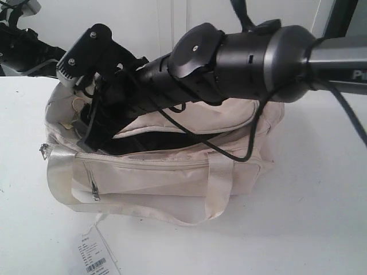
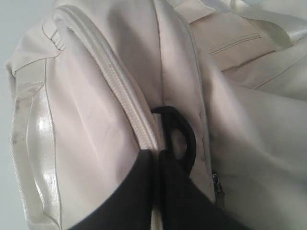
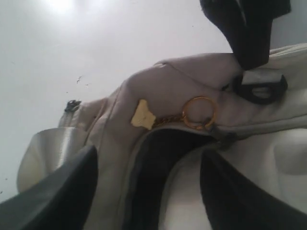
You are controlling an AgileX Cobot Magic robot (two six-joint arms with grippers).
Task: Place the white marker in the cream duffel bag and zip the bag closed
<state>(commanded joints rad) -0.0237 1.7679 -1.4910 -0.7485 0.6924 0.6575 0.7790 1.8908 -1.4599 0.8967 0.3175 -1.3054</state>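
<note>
Item: white marker not in view; whether it is inside cannot be told.
Bag: cream duffel bag (image 1: 172,172) on desk (image 1: 309,200), top zipper open.
Right: right hand (image 3: 148,155) spread, empty, at zipper pull (image 3: 197,113).
Left: left hand (image 2: 156,191) pinching the bag's end fabric.
Remaining: zipping shut.

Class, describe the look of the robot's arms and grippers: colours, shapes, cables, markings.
The right arm has rounded black joints and a grey tube with partial white lettering; a thin black cable loops beneath. The right gripper and left gripper have broad dark fingers.

cream duffel bag (image 1: 172,172): plain cream (black lining) | key ring (image 3: 198,113): gold | table (image 1: 321,200): white
</note>
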